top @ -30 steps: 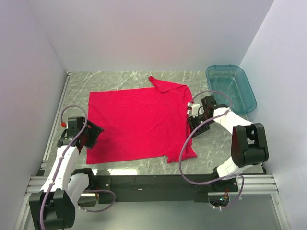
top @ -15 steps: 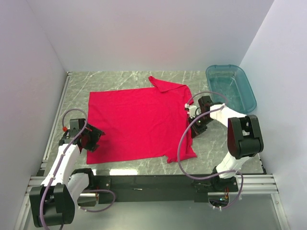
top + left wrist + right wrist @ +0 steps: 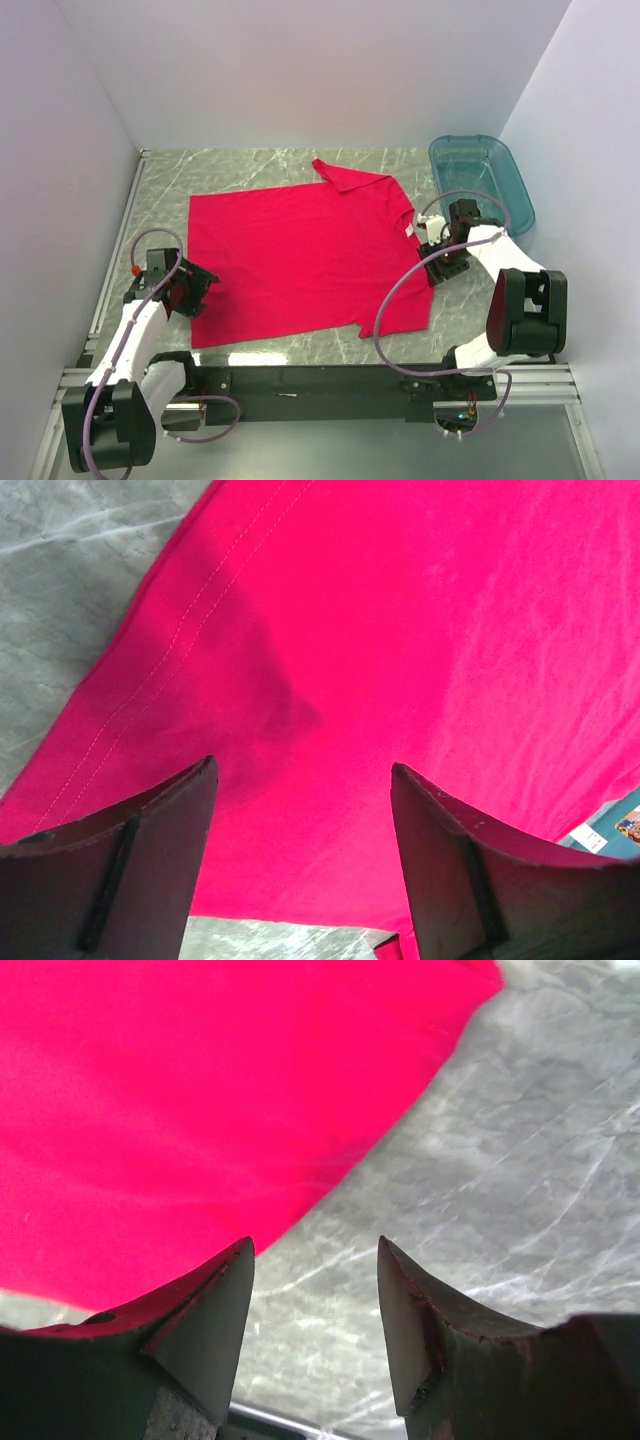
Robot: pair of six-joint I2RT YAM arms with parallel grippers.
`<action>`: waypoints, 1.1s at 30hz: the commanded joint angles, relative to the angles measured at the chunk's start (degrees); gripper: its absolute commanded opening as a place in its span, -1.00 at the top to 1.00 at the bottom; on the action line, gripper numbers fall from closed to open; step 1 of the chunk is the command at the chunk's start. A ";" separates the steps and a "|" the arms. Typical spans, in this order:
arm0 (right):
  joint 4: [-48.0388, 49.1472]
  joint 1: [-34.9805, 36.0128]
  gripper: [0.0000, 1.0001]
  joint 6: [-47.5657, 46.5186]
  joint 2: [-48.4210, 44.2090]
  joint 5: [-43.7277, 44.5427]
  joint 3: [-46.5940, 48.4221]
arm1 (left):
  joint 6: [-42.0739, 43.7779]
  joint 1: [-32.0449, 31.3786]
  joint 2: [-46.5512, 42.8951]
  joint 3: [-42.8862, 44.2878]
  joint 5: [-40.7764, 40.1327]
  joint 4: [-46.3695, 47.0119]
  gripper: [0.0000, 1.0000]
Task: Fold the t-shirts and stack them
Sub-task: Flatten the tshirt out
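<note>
One red t-shirt (image 3: 300, 255) lies spread flat in the middle of the marble table (image 3: 260, 165), with a sleeve sticking out at the far edge and another at the near right corner. My left gripper (image 3: 190, 292) is low over the shirt's near left corner. In the left wrist view its jaws (image 3: 300, 765) stand wide apart over the red cloth (image 3: 400, 630), holding nothing. My right gripper (image 3: 440, 265) is at the shirt's right edge. In the right wrist view its jaws (image 3: 315, 1245) are open over bare marble (image 3: 500, 1160), with the shirt's edge (image 3: 200, 1090) just beside the left finger.
A teal see-through tub (image 3: 480, 180) stands at the far right corner, just behind the right arm. White walls close in the table on the left, back and right. A black rail (image 3: 320, 380) runs along the near edge between the arm bases.
The right gripper has moved to the right, and the whole shirt has shifted right with it, its right edge now lying farther out. The left arm has hardly moved.
</note>
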 commanded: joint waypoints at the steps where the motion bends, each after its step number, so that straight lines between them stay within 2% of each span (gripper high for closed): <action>1: -5.06 0.10 -0.21 -5.47 -5.17 -1.98 3.32 | 1.73 0.10 -0.56 1.95 0.59 0.09 -0.53; 3: -10.31 0.10 -0.21 -14.07 -9.12 -6.71 3.24 | 2.69 0.10 -1.61 2.66 0.50 -0.88 -0.57; 4: -13.05 0.19 -0.21 -23.33 -10.44 -9.78 2.54 | 2.96 0.10 -2.14 3.01 0.68 -1.06 -0.57; 6: -22.07 0.45 -0.20 -34.17 -14.40 -18.10 0.96 | 2.79 0.11 -2.94 3.01 1.73 -1.41 -0.57; 7: -24.04 0.80 -0.19 -44.58 -16.15 -20.68 -2.01 | 2.53 0.10 -3.11 2.75 2.17 -1.50 -0.56; 10: -23.11 3.08 -0.25 -53.82 -24.93 -25.45 -10.96 | 2.17 0.19 -3.29 2.14 3.58 -2.20 -0.55; 14: -10.99 21.31 -0.27 -42.17 -32.33 -21.42 -19.43 | 1.82 0.10 -5.22 1.17 4.02 -2.73 -0.54; 15: -6.44 23.37 -0.25 -39.79 -32.69 -20.89 -20.57 | 1.56 0.10 -6.09 0.99 4.19 -2.64 -0.54; 16: -0.83 27.66 -0.23 -32.63 -32.00 -16.36 -23.11 | 1.30 0.10 -6.71 1.08 3.93 -3.17 -0.53; 24: 6.96 30.69 -0.15 -29.40 -26.28 -8.84 -25.42 | 1.29 0.10 -5.75 1.08 4.11 -3.17 -0.52; 27: 7.06 30.86 0.05 -29.57 -25.49 -8.58 -25.16 | 1.47 0.10 -5.75 1.25 3.93 -3.17 -0.52; 28: 6.79 30.86 0.22 -30.01 -25.31 -8.58 -25.07 | 1.56 0.10 -5.75 1.34 3.84 -3.17 -0.52; 30: 5.47 31.13 0.43 -31.32 -25.39 -8.23 -24.89 | 1.56 0.10 -5.67 1.17 3.84 -3.17 -0.52; 31: 4.95 31.22 0.70 -31.94 -25.57 -7.88 -24.98 | 1.56 0.10 -5.66 1.17 3.93 -3.08 -0.52; 33: 1.71 31.22 0.85 -34.74 -27.05 -7.87 -24.45 | 1.47 0.10 -5.58 1.17 4.19 -2.99 -0.52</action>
